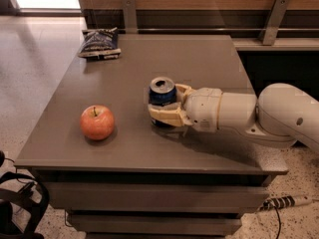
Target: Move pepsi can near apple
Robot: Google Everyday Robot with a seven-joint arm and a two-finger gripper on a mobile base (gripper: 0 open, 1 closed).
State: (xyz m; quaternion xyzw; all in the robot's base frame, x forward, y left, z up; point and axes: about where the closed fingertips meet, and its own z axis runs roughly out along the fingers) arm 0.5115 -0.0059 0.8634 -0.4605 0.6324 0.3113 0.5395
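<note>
- Locate pepsi can [162, 94] upright at mid-table, silver top up, between the gripper [167, 103] fingers.
- Treat gripper as opening around the can, with one cream finger in front and one behind. Contact between can base and table [209, 59]: cannot tell.
- Note apple [97, 122] to the left of the can, near the front-left part of the tabletop, apart from the can with bare surface between.
- Judge current step as releasing the can near the apple.
- Expect slip or tilt from a low or off-centre grip on the smooth can wall, most likely during a fast sideways sweep.
- Avoid dragging the base across the tabletop; risks catching and toppling.
- Avoid overshoot; risks bumping the round, free-rolling apple toward the nearby front edge.
- Open only after setting the can down flat; otherwise risks knocking it over on withdrawal.
- Disregard snack bag [99, 44] at the far-left corner, well apart from the likely path.
- Note arm [249, 113] reaching in from the right.
</note>
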